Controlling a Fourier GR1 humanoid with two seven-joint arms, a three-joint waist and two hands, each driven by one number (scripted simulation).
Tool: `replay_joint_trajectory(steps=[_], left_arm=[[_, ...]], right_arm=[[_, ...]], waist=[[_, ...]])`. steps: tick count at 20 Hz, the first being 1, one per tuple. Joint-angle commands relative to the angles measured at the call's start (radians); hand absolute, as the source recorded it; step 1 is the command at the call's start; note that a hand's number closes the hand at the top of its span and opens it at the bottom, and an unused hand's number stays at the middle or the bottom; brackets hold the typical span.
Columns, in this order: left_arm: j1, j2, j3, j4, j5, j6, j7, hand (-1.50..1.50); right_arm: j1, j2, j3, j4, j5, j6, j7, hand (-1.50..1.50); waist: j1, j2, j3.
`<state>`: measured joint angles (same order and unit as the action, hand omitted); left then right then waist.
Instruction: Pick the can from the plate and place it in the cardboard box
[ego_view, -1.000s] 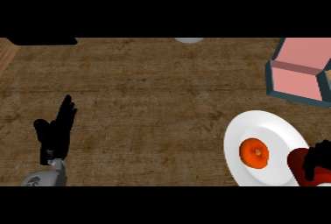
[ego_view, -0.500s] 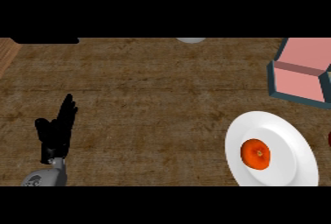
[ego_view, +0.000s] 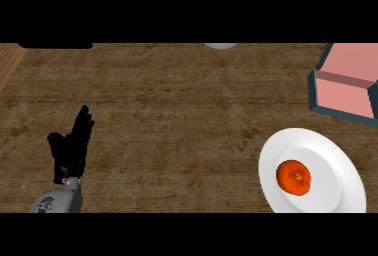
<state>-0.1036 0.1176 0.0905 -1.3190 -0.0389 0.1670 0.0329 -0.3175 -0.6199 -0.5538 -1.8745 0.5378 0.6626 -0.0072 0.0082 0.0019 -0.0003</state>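
Tabletop (ego_view: 184, 100) of dark wood grain fills most of what I can see from here, and the main news is on the right side: a second ago a black hand was reaching in over the lower right part of the plate, half a second ago only a sliver of it showed at the edge, and now the right hand is gone from sight altogether. It went away holding the red can.

An orange (ego_view: 294, 176) still sits on the white plate (ego_view: 325, 145), seen from straight above as an orange-red disc, a little below and left of the plate's middle. It looks to be in the same spot as before, but I judge the pick of the can has already happened.

The cardboard box (ego_view: 347, 82), pinkish inside with dark teal walls, stands at the upper right, apart from the plate and beyond it, partly cut off by the edge of the view.

The left hand (ego_view: 72, 147) rests at the lower left, well apart from everything, fingers straight and pointing up the tabletop, spread slightly, holding nothing. It has drifted slightly to the right.

For the task, this reads as the carry: the right hand has already taken the can off the plate and is carrying it toward the box.
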Motion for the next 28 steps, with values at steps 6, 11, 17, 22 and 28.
replay_joint_trajectory(steps=[6, 11, 17, 22, 28], left_arm=[[-0.063, -0.003, -0.009, -0.017, -0.016, 0.019, 0.060, 0.00], [-0.028, -0.008, -0.025, -0.004, -0.020, -0.002, 0.031, 0.00], [-0.032, 0.008, -0.001, 0.043, -0.006, -0.027, -0.050, 0.00], [-0.029, 0.012, 0.017, 0.034, 0.007, -0.022, -0.023, 0.00], [-0.049, -0.006, -0.001, 0.043, -0.023, 0.008, -0.024, 0.00]], right_arm=[[-0.233, -0.023, 0.128, 0.517, 0.127, -0.240, -0.161, 1.50], [-0.312, -0.016, 0.185, 0.798, 0.203, -0.398, -0.324, 1.50], [-0.471, -0.059, 0.162, 1.167, 0.276, -0.535, -0.378, 1.50], [-0.515, -0.064, 0.140, 1.356, 0.253, -0.499, -0.430, -1.50], [-0.577, -0.079, 0.063, 1.509, 0.174, -0.469, -0.585, -1.50]], waist=[[0.019, 0.006, 0.001], [0.016, 0.006, 0.001], [0.043, 0.018, 0.002], [0.030, 0.012, 0.002], [0.038, 0.020, 0.004]])
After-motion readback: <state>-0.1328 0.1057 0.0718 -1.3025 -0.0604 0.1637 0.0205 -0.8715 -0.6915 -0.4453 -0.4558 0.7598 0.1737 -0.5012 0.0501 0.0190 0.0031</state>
